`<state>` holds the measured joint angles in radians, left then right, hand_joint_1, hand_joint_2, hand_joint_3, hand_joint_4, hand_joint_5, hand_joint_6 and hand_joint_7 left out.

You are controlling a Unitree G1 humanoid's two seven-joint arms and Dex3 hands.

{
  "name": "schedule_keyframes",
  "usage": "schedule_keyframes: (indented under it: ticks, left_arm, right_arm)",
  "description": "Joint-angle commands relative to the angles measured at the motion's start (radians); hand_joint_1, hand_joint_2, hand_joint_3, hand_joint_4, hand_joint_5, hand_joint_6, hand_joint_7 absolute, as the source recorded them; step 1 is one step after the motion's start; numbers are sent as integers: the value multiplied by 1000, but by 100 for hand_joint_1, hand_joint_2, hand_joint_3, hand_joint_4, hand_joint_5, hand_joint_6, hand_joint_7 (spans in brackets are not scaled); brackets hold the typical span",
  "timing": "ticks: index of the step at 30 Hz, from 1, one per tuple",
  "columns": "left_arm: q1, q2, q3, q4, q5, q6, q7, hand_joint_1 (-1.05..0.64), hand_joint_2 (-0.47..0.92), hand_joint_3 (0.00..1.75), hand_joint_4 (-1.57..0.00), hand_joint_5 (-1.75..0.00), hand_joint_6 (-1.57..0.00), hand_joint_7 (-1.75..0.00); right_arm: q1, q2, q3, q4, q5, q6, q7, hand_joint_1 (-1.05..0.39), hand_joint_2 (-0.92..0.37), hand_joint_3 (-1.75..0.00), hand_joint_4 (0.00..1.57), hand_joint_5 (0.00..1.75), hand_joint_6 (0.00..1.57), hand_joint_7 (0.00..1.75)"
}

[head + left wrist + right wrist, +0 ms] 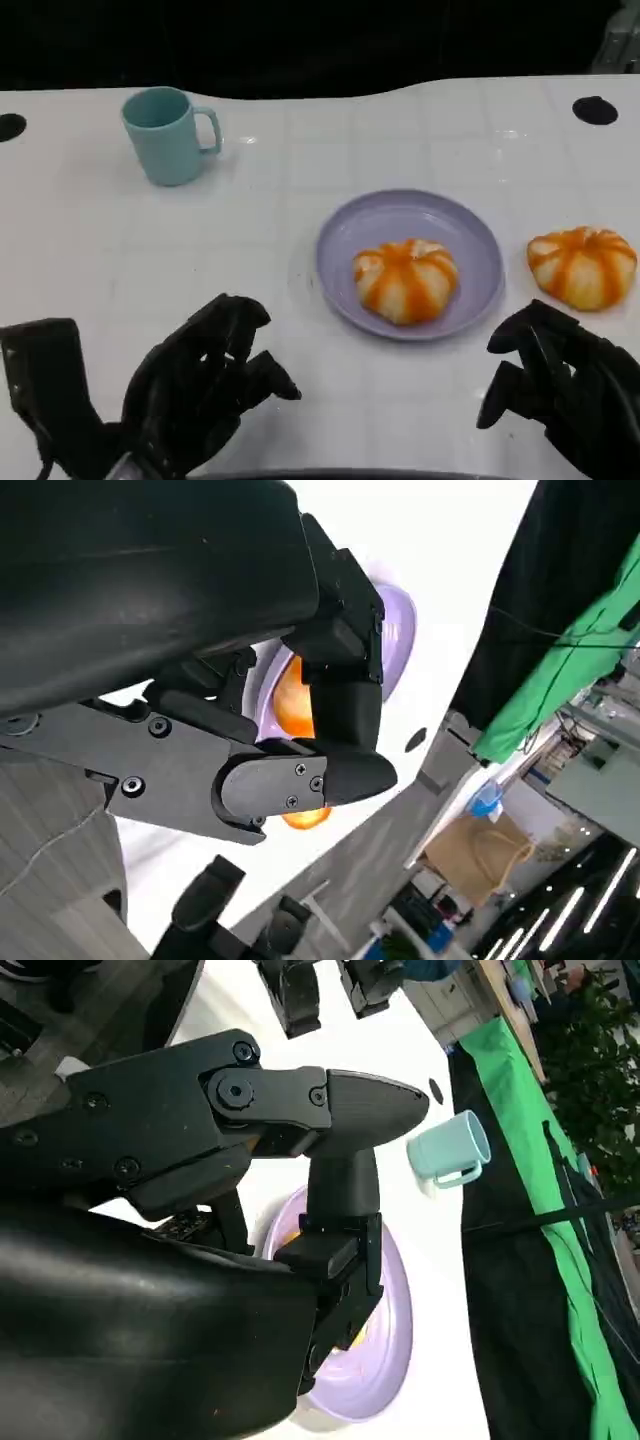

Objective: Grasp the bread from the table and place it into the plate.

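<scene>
Two hands: both low in the head view, fingers apart, holding nothing
Left hand [205, 385]: lower left, fingers loosely curled above the table [300, 170]
Right hand [560, 385]: lower right, just below the loose bread [582, 265]
Loose bread: right edge, on the table beside the plate [340, 235]
Plated bread [405, 280]: lying inside the lilac plate, centre-right
Mug [168, 135]: teal, upright, upper left

The two bread buns [405, 280] [583, 266] are white with orange stripes. The plate [340, 235] is light purple. The cup [165, 135] is light blue. The bench [120, 260] is white with faint squares.
</scene>
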<state>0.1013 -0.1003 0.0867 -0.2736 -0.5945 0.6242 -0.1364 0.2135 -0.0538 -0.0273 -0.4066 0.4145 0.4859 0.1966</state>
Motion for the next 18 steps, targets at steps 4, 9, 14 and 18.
schedule_keyframes:
  ticks: [4, 9, 14, 18]
  left_arm:
    - [-4, 23, 6, 51, 11, -39, -30, -56, 92, 45, -76, -175, -49, -175]
    - [2, 27, 5, 48, 5, -43, -44, -55, 92, 46, -79, -175, -53, -175]
    - [4, 29, 2, 58, 7, -61, -67, -56, 92, 46, -82, -175, -56, -175]
    - [1, 30, 2, 66, 4, -67, -74, -56, 92, 45, -82, -175, -58, -175]
  right_arm:
    - [7, -11, -10, -19, 6, 3, -2, -44, -92, -45, 62, 175, 49, 160]
    - [8, -15, -11, -18, 4, -1, 3, -45, -92, -45, 62, 175, 49, 160]
    - [9, -13, -13, -17, 3, 6, -5, -45, -92, -43, 62, 175, 50, 160]
    - [10, -13, -10, -16, -1, 2, -5, -45, -92, -42, 62, 175, 49, 160]
